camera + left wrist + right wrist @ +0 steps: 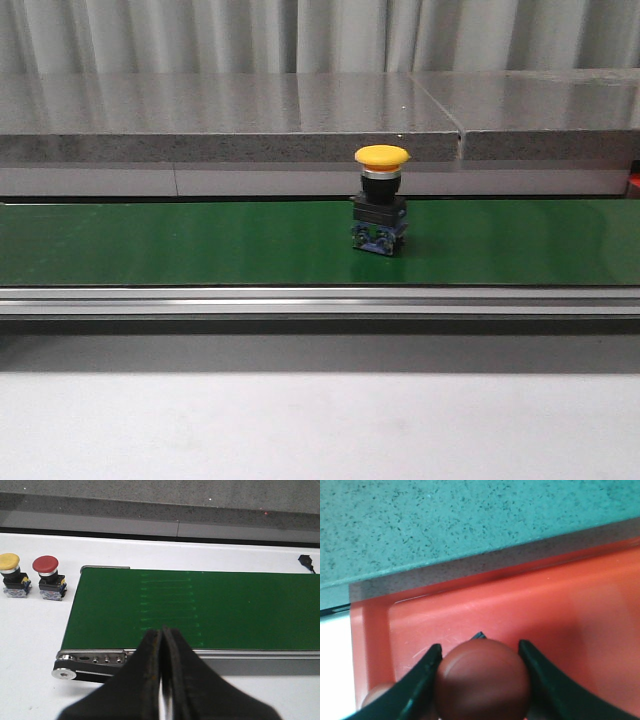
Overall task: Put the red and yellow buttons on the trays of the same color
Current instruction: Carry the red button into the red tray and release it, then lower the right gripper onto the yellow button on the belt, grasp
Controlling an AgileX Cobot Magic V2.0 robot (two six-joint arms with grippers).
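Our right hand (480, 680) pinches 1 domed red button (482, 680) over the red tray (580, 620), while our left hand (161, 650) is pressed together.

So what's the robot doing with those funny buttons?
It is sorting buttons by color. The right gripper holds a red button over the red tray. A yellow button stands on the green belt. The left gripper is shut and empty above the belt's end, where another yellow button and another red one stand on the white table.
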